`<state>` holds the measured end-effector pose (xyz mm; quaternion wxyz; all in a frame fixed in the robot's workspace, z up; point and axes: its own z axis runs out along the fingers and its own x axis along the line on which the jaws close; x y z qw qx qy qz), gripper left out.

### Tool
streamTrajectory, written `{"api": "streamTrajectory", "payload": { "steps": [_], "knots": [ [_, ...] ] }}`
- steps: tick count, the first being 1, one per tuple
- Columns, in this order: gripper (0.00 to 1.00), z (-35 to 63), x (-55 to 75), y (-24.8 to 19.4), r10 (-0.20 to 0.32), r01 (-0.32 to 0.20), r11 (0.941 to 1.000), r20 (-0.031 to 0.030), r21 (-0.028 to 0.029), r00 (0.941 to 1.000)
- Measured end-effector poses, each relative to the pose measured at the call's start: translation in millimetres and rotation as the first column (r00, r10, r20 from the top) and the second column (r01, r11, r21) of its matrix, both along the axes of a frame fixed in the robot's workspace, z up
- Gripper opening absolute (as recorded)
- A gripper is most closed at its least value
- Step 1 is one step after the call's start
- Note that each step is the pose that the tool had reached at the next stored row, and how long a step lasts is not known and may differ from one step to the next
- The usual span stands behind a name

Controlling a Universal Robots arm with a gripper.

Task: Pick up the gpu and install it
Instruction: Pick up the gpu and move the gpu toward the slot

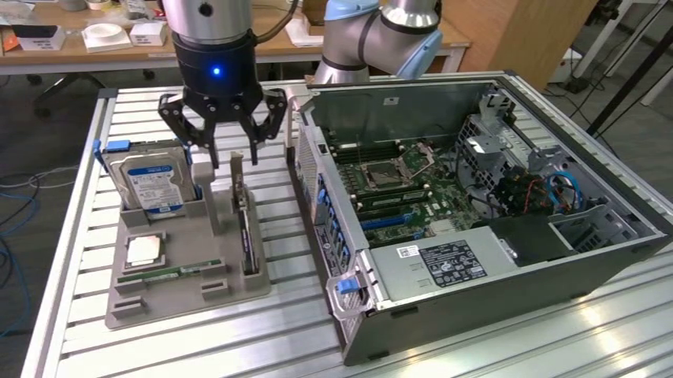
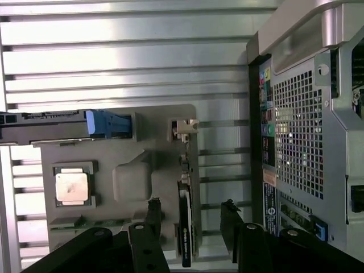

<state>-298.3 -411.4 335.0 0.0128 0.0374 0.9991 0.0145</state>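
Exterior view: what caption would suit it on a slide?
Open claw hovers above the gpu standing on edge in a grey tray beside the open computer case.

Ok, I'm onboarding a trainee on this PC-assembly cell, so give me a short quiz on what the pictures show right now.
1. True or false: the gpu stands on edge in the grey tray.
2. The gripper is: A) open, above the gpu; B) shut on the gpu; C) shut, touching the tray.
3. Which square silver part lies flat in the tray?
Key: 1 true. 2 A. 3 the CPU.
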Motion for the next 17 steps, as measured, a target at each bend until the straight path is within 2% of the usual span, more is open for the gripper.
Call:
{"api": "streamTrajectory", "payload": {
  "steps": [17],
  "knots": [
    [0.55,-5.4,0.0,-14.4,-0.002,0.002,0.9999,0.0001,-0.0129,1.0]
  ]
}}
